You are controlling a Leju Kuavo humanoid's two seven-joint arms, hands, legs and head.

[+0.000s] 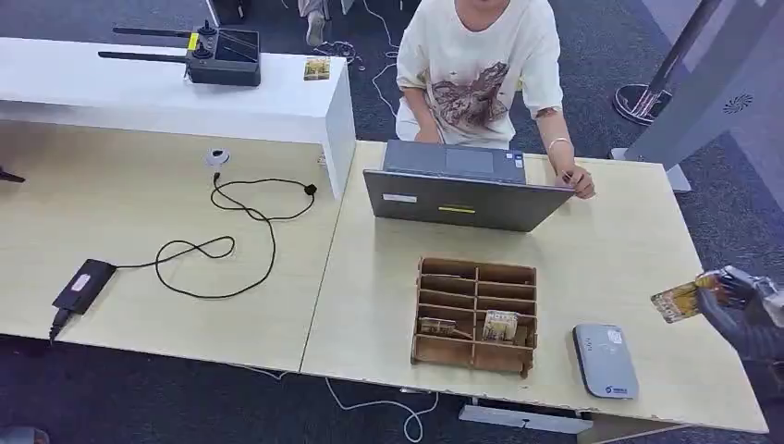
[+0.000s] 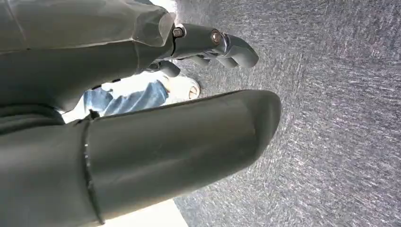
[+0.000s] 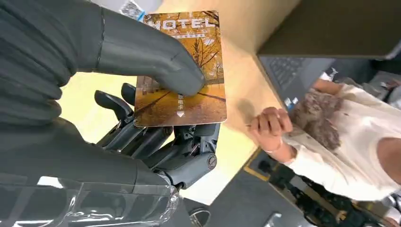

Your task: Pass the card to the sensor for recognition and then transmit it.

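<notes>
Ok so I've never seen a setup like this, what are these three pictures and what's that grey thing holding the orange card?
It is a two-armed humanoid robot. One picture looks down from its head at a table with a laptop, a wooden organizer and a grey card reader; a person sits opposite. The others come from cameras at its wrists. The right hand holds a hotel card between thumb and fingers. The left hand hangs over carpet, holding nothing.

1. One laptop (image 1: 465, 185) stood on the tabletop (image 1: 610, 268).
2. One wooden organizer (image 1: 475, 314) sat in front of the laptop, with two items in it.
3. One card reader (image 1: 605, 360) lay right of the organizer.
4. One hotel card (image 3: 182, 71) was counted.
</notes>
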